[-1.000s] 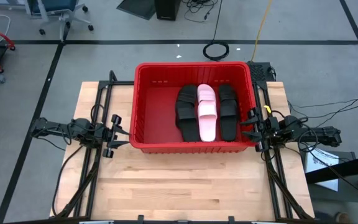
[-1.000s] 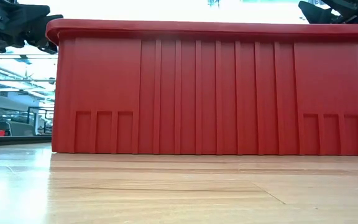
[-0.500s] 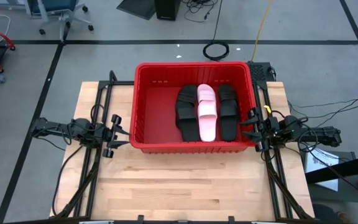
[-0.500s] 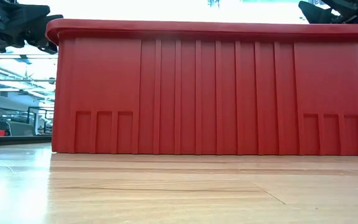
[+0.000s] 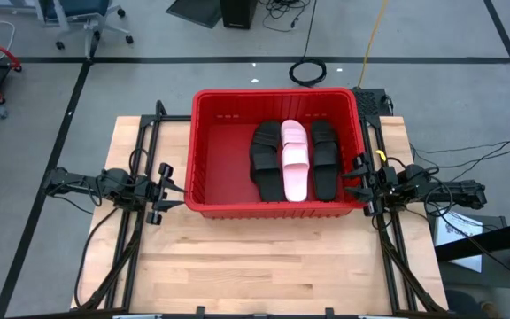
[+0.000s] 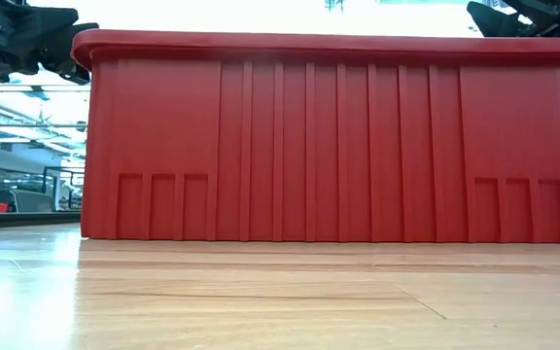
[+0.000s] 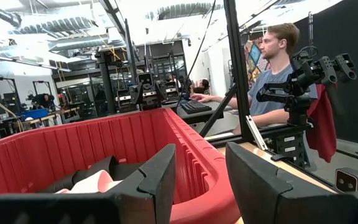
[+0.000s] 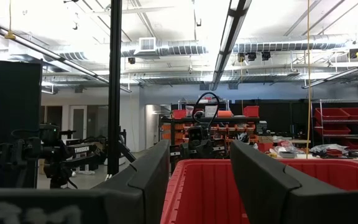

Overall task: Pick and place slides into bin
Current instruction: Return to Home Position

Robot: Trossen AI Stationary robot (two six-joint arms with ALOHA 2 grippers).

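While both arms stay raised at the sides of the wooden table (image 5: 264,257), the left gripper (image 5: 173,188) and right gripper (image 5: 354,184) hold their fingers spread and empty. Each is at an end wall of the large rectangular red plastic bin (image 5: 204,151) between them. Black and pale pink open-toe slides (image 5: 295,164) lie inside it, nearer the right gripper.

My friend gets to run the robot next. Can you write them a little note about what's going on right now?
Left gripper: open and empty, beside the red bin's left wall.
Right gripper: open and empty, beside the bin's right wall.
Slides: the black slides and pink slide lie side by side in the bin's right half. There are two black and one pink.
Done: no slide shows on the table, so the packing looks finished.
Left: probably only parking the arms.
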